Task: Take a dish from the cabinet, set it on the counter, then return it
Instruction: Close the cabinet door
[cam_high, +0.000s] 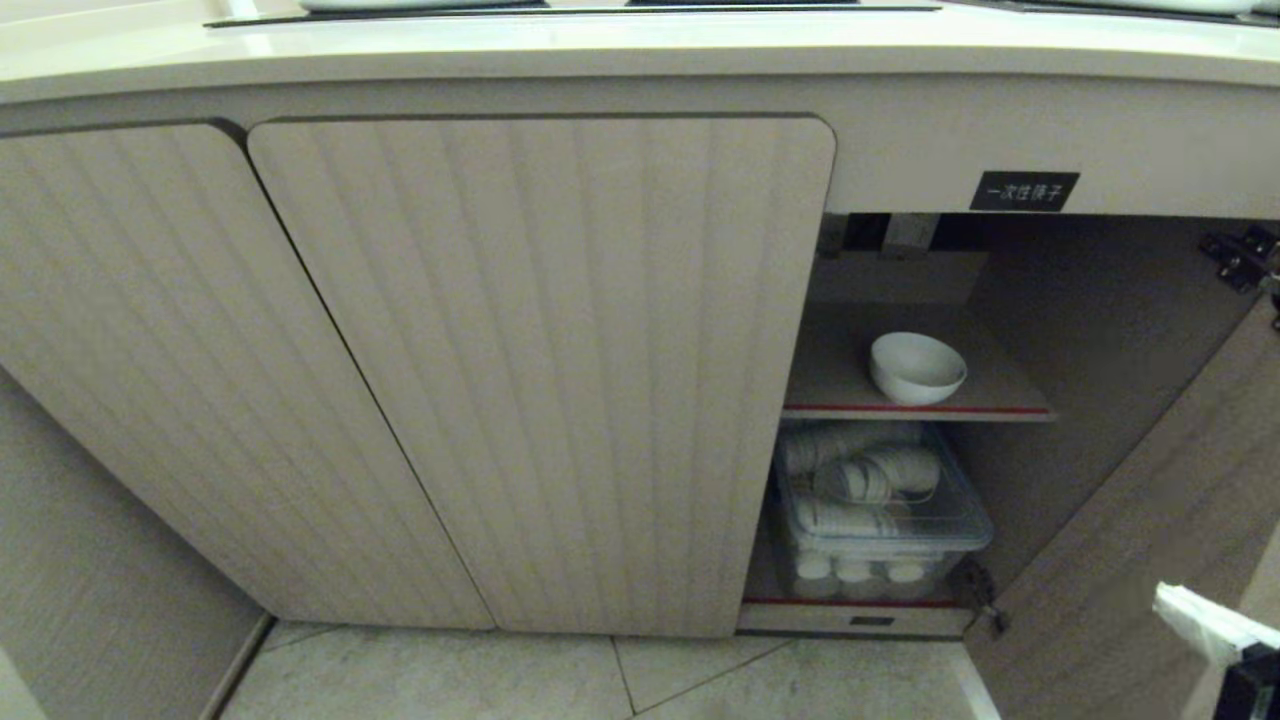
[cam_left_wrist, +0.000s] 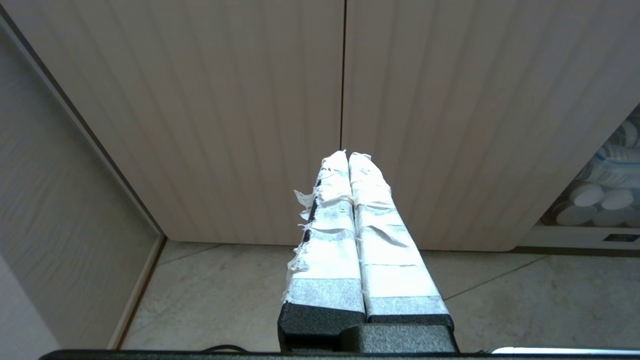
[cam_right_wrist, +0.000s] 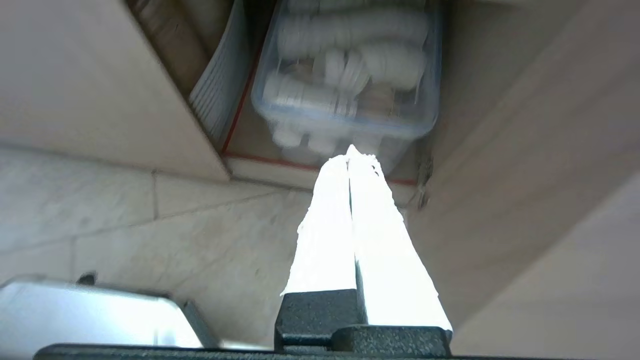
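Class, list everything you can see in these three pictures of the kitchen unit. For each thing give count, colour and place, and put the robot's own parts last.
bowl: one, white, on the upper shelf of the open cabinet
shelf: one, beige with a red edge, inside the cabinet
box: one, clear plastic, bottom of the cabinet, full of cups
cups: many, white, stacked and lying in the box
doors: two shut, one open at right, beige ribbed
label: one, black with white characters, above the opening
counter: one, cream, on top
floor: grey tiles, below
left gripper: white-taped, shut, facing the shut doors
right gripper: white-taped, shut, pointing at the box
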